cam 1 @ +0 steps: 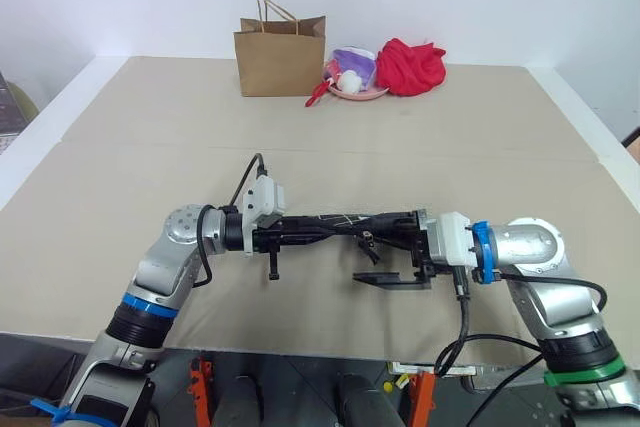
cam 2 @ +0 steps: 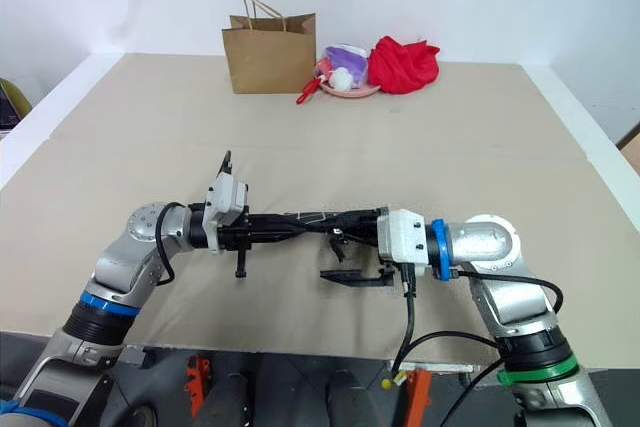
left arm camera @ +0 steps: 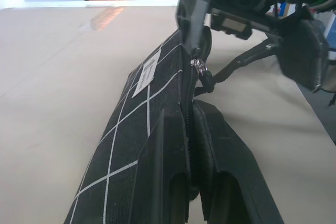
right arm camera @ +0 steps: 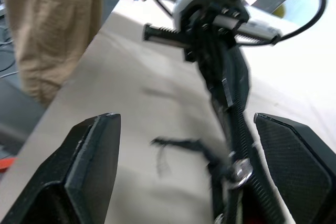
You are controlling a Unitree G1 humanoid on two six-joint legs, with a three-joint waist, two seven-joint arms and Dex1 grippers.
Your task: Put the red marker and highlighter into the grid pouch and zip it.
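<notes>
The grid pouch (cam 1: pixel 345 222), black with white lines and a small white label (left arm camera: pixel 147 72), hangs edge-on above the table between my two grippers. My left gripper (cam 1: pixel 305 234) is shut on the pouch's left end, its fingers (left arm camera: pixel 163 156) clamped on either side of the zipper seam. My right gripper (right arm camera: pixel 185 124) stands open at the pouch's right end. Its fingers (right arm camera: pixel 94 150) are spread wide on either side of the zipper edge and touch nothing. The zipper's cord pull (left arm camera: pixel 202 74) dangles near the right gripper. The red marker and highlighter are hidden.
At the far edge of the tan table (cam 1: pixel 150 147) stand a brown paper bag (cam 1: pixel 280 52), a pink plate (cam 1: pixel 355 92) with small items, and a red cloth (cam 1: pixel 410 65). The table's front edge (cam 1: pixel 300 352) runs just below my arms.
</notes>
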